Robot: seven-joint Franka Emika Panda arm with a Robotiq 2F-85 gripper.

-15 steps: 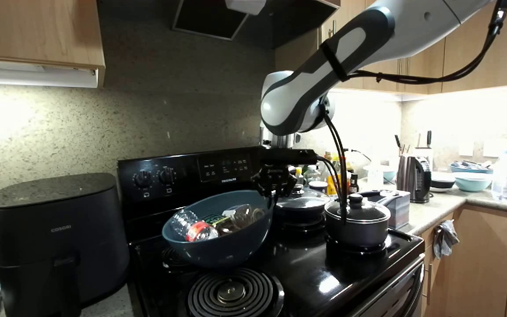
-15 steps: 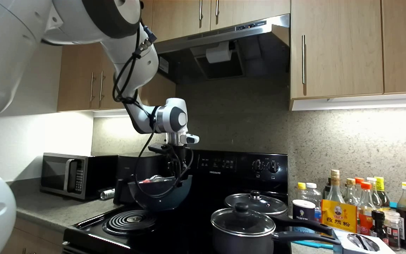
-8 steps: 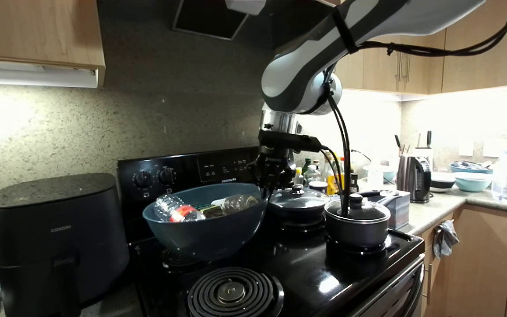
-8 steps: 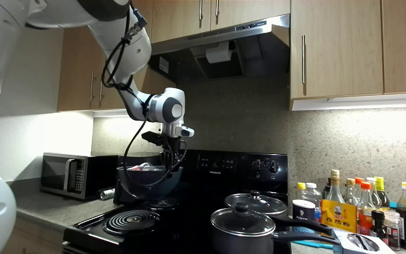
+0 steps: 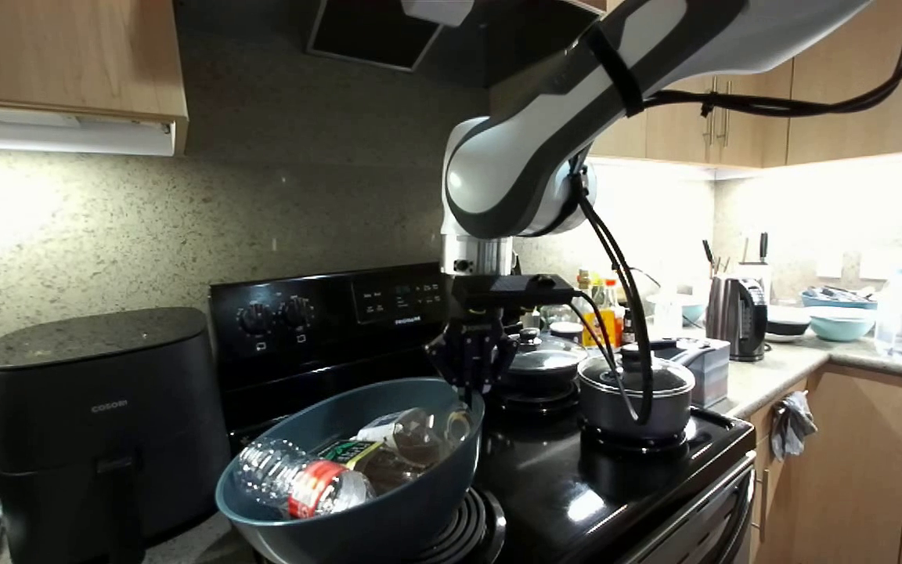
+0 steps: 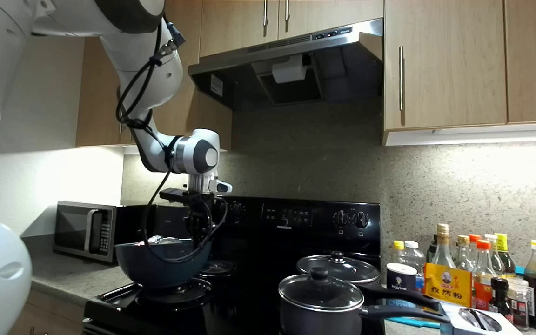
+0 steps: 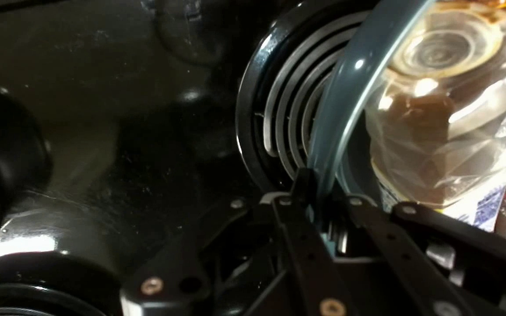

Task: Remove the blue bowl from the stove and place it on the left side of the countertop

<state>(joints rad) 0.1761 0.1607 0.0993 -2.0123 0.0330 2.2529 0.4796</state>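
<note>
A rounded black Cosori air fryer point(image 5: 106, 423) stands near a boxy silver-and-black microwave oven point(image 6: 105, 230). In an exterior view, a glass-lidded, dark-grey saucepan point(image 6: 319, 307) sits in front of a glass-lidded black frying pan point(image 6: 351, 271), and bottles with red, yellow and white caps point(image 6: 484, 267) stand behind and beside a flat yellow packet point(image 6: 449, 295) bearing Chinese characters. A grey cloth point(image 5: 791, 427) hangs at a pale wood cabinet point(image 5: 866, 462).

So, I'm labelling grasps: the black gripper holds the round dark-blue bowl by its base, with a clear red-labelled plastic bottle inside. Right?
Not its base: the wrist view shows the gripper holding the bowl by its rim. The bottle is indeed inside.
</note>
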